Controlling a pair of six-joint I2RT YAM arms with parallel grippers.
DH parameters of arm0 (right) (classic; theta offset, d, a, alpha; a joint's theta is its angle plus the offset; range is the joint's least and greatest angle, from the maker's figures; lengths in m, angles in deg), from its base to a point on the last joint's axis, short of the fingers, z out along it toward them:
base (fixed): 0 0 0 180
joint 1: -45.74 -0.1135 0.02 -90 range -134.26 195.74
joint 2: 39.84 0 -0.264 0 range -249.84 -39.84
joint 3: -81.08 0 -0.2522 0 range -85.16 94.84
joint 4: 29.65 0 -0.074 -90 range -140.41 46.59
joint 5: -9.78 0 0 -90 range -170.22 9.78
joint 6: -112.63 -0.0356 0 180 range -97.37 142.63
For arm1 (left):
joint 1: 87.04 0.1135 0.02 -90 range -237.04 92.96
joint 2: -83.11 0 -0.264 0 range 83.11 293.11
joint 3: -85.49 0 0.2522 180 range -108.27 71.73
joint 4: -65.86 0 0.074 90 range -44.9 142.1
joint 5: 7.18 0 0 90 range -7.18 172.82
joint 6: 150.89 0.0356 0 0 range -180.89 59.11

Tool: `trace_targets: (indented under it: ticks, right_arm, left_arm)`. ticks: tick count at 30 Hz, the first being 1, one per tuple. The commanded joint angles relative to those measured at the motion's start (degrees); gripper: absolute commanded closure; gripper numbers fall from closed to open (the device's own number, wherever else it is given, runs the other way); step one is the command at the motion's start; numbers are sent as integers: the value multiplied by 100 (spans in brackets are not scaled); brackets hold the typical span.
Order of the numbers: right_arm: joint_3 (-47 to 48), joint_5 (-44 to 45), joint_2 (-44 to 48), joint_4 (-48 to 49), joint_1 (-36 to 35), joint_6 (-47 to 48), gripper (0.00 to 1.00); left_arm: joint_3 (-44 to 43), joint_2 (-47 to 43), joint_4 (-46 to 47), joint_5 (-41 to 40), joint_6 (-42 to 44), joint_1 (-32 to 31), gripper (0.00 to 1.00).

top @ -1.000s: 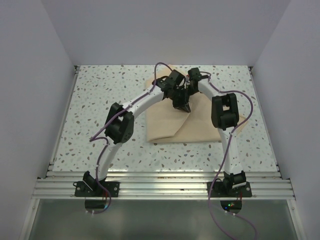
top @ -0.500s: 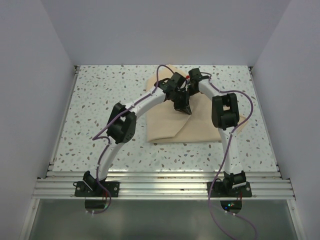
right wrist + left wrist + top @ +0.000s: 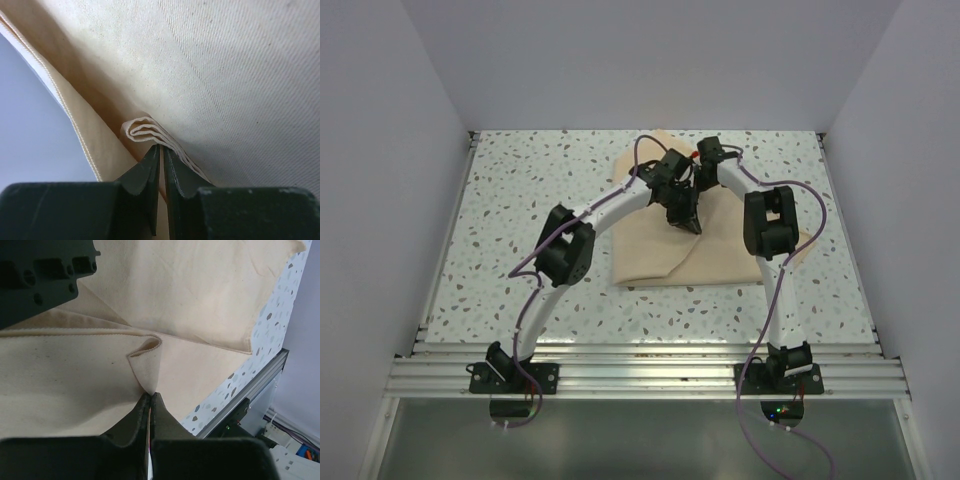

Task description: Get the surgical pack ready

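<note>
no writing, label or number can be read, seemingly not even on the cloth (image 3: 650, 255).

Plain tan cloth (image 3: 655, 255), lying flat, flaps folded inward (edges pinched)

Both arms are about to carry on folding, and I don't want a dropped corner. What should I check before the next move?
1. Left gripper pinching the cloth: ok, jaws closed on a fold.
2. Right gripper pinching the cloth: ok, several layers between its tips.
3. Gap between the two grippers: cannot tell, from above they look nearly touching.
4. Cloth's near edge lying on the table: ok.
5. Anything wrapped inside: cannot tell, only cloth shows.
</note>
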Motion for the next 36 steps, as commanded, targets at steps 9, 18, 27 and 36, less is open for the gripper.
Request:
trace_targets:
  ticks: [9, 18, 27, 36]
  right_arm:
    - [-351, 913, -381, -509, -90, 253, 85]
    - [-141, 869, -293, -623, -37, 332, 85]
    - [719, 869, -65, -930, 59, 244, 85]
    - [1503, 1255, 233, -1562, 419, 419, 84]
  left_arm:
    - [120, -271, 115, 187, 374, 50, 58]
    - [1897, -2371, 27, -202, 1174, 814, 60]
    - [4549, -3445, 1179, 652, 1376, 920, 95]
    - [4830, -3243, 1442, 1038, 1455, 929, 98]
